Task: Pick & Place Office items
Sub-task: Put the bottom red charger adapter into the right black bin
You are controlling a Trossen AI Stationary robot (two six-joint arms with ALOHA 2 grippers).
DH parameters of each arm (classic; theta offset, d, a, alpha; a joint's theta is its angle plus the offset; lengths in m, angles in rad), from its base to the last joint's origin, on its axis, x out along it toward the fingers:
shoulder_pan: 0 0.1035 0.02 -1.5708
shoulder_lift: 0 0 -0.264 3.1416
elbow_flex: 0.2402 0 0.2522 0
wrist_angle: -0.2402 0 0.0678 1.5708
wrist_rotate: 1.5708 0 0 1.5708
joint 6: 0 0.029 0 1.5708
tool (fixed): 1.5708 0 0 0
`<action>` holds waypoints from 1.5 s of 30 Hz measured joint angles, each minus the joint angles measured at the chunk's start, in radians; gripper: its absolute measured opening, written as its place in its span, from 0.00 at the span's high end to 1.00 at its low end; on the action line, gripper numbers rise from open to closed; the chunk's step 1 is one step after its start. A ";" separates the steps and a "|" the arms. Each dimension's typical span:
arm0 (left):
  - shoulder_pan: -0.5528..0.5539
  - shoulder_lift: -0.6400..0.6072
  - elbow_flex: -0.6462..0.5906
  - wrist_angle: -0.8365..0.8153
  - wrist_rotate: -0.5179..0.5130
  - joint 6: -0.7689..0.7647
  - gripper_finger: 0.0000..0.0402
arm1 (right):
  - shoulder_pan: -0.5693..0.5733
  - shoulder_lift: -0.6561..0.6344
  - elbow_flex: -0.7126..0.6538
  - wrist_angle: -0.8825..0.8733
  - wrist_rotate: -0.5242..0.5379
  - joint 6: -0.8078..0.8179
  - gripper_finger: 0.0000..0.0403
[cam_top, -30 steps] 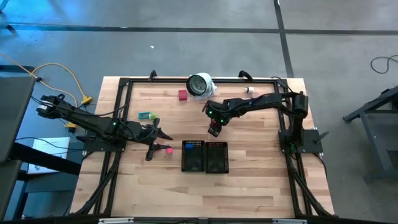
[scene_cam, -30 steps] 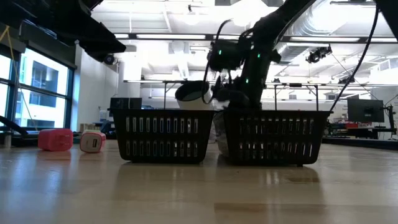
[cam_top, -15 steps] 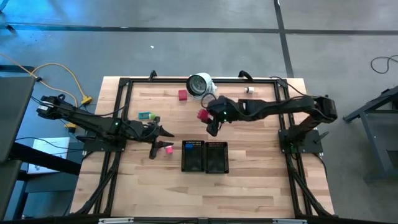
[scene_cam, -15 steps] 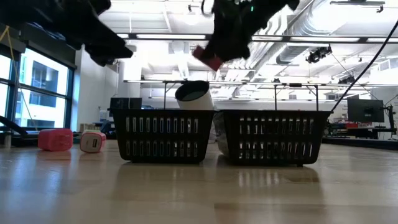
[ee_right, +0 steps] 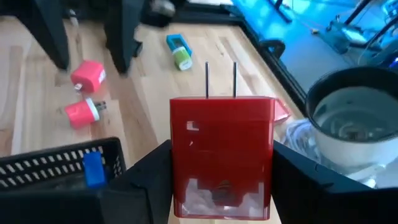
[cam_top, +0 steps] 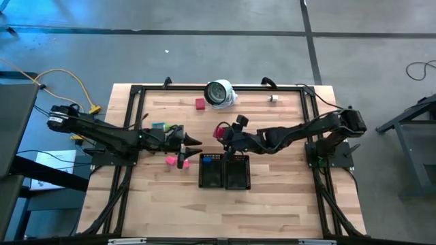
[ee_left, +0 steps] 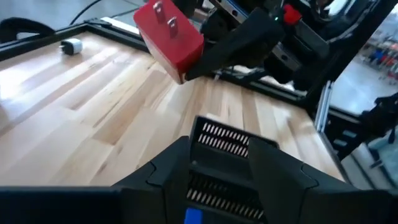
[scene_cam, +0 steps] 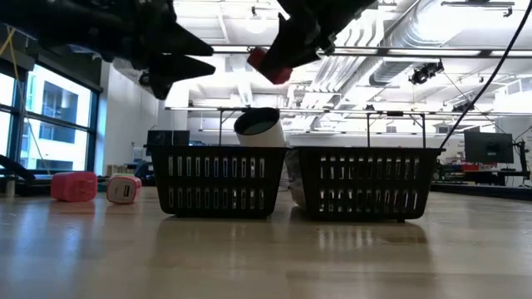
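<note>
High view: right pincer clamped on red charger, raised at 12 o'clock of black trays. Left pincer beside pink pieces; opening unclear. Right wrist view: charger gripped, prongs up.

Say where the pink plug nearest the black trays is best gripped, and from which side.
Grip the pink plug across its blocky body, coming straight down from above. It lies flat on the table with its prongs pointing sideways, so the body's parallel sides are free, while the prong end offers only thin pins. Probably keep clear of the other pink plug close by.
</note>
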 joint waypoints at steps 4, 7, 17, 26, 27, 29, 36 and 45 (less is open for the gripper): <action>0.014 0.083 0.000 0.129 0.000 -0.039 0.60 | 0.020 0.000 0.000 0.038 0.066 -0.036 0.51; 0.024 0.123 0.000 0.200 0.000 -0.043 0.60 | 0.034 0.000 0.000 0.044 0.083 -0.046 0.51; 0.046 0.138 0.037 0.297 -0.033 -0.043 0.60 | 0.060 0.031 0.001 0.113 0.145 -0.078 0.51; 0.047 0.138 0.087 0.240 -0.039 -0.035 0.60 | 0.059 0.088 0.000 0.175 0.159 -0.106 0.51; 0.046 0.138 0.087 0.241 -0.043 -0.035 0.60 | 0.059 0.088 0.000 0.181 0.160 -0.106 0.51; 0.047 0.142 0.089 0.245 -0.053 -0.035 0.60 | 0.059 0.088 0.000 0.191 0.165 -0.107 0.51; 0.047 0.199 0.106 0.266 -0.084 -0.039 0.60 | 0.058 0.089 -0.003 0.190 0.180 -0.124 0.51; 0.045 0.235 0.130 0.242 -0.151 -0.020 0.60 | 0.060 0.091 -0.005 0.158 0.213 -0.108 0.51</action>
